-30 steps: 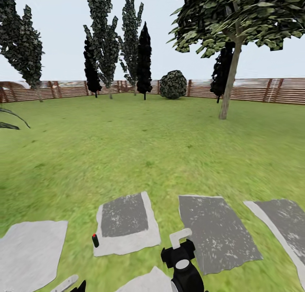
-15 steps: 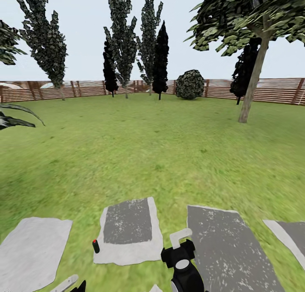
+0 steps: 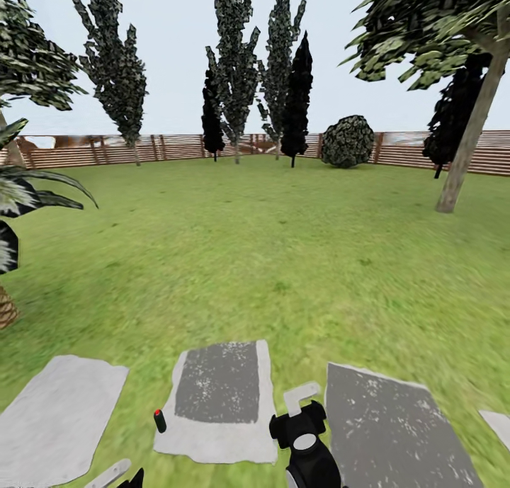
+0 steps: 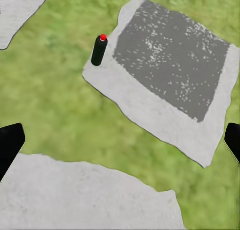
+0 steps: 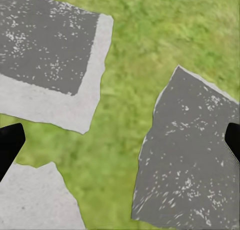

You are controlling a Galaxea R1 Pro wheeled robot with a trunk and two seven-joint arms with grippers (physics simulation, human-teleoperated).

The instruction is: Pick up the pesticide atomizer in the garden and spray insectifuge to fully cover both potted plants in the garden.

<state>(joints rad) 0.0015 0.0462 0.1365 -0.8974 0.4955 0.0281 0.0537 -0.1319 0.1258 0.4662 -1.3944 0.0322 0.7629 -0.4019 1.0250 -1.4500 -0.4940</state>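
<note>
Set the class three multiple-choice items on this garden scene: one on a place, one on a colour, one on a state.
1. Where does the black bottle stand?
A. against the fence
B. at the edge of a stepping stone
C. between the pincer's fingers

2. What colour is the bottle's cap?
A. red
B. white
C. yellow

3. How is the left pincer?
A. shut on the bottle
B. shut on nothing
C. open, holding nothing

Answers:
1 B: its base sits on the stone's pale corner, next to the grass.
2 A: the top shows bright red above the black body.
3 C: in the left wrist view its dark fingertips stand wide apart, with grass and stone between them.
</note>
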